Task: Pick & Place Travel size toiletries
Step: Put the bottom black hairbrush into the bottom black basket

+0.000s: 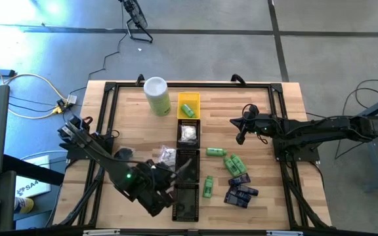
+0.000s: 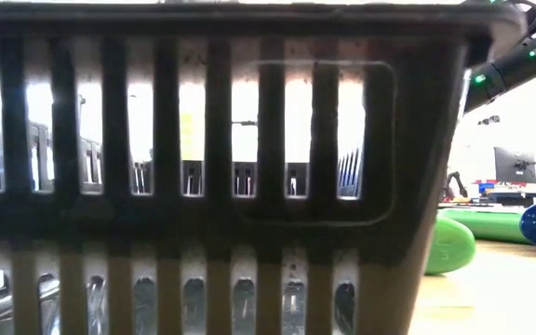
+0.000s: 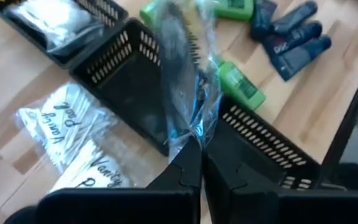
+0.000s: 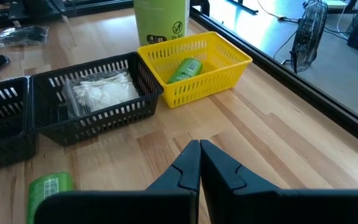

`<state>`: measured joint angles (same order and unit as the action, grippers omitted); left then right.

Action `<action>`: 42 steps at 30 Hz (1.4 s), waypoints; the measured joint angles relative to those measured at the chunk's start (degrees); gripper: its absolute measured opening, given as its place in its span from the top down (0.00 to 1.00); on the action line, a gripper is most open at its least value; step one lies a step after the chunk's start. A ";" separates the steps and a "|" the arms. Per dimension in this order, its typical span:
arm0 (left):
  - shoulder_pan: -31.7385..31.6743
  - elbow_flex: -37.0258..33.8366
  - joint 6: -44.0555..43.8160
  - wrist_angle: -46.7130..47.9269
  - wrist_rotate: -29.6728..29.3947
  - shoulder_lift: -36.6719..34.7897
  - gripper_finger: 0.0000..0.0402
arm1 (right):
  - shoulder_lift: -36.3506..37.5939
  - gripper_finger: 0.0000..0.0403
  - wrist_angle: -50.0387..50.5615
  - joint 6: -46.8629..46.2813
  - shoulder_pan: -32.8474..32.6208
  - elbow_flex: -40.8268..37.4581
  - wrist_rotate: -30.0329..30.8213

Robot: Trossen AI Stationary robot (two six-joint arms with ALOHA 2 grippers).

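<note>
The left arm reached diagonally across the near-left part of the desk [image 1: 130, 105], its left gripper [image 3: 194, 140] hovering over the row of black trays. Its jaws were pinched tight on a clear-wrapped packet [image 3: 188, 68], which stood up from the fingertips above an empty black tray [image 3: 135, 87]. The right arm lay stretched in from the right edge, and the right gripper [image 4: 199, 149] hung just above bare wood with its jaws closed on nothing.

The yellow tray [image 4: 194, 68] held one green bottle [image 4: 185, 70]. Beside it, a black tray [image 4: 92, 96] held a white clear-wrapped packet [image 4: 101, 90]. More green bottles [image 1: 231, 162] and dark blue packets [image 1: 240, 191] lay loose on the desk to the right of the trays. Three wrapped packets [image 3: 73, 134] lay on the wood to their left. A pale-green canister [image 1: 157, 96] stood near the yellow tray.
</note>
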<state>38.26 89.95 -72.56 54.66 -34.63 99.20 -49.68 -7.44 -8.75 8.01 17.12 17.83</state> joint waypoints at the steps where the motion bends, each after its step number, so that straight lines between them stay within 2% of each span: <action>1: 0.00 0.01 0.26 -1.03 0.10 0.26 1.00 | -0.02 0.99 0.01 0.00 -0.02 0.00 -0.01; 9: 0.00 -0.02 1.06 -7.91 1.26 1.75 1.00 | 0.01 0.99 0.13 -0.03 0.00 0.00 -0.64; 14: 0.00 0.00 3.51 -13.58 2.29 3.57 1.00 | 0.01 0.99 0.36 -0.17 0.00 0.00 -4.89; 19: 0.00 0.13 3.36 -16.87 4.27 5.62 1.00 | 0.01 0.99 0.58 -0.19 -0.02 0.00 -6.02; 28: 0.76 0.18 1.06 -20.52 9.57 8.61 1.00 | -0.02 0.99 1.33 -0.20 0.00 0.00 -6.02; 37: 1.15 0.04 -3.21 -18.89 16.12 9.29 1.00 | 0.01 0.99 1.20 -0.20 -0.02 0.00 -6.04; 42: 1.25 0.04 -4.69 -18.67 17.31 9.29 1.00 | 0.01 0.99 1.25 -0.13 -0.01 0.00 -6.02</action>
<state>39.51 90.00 -77.25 35.99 -17.32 108.49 -49.67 -6.18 -8.88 8.00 17.12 11.81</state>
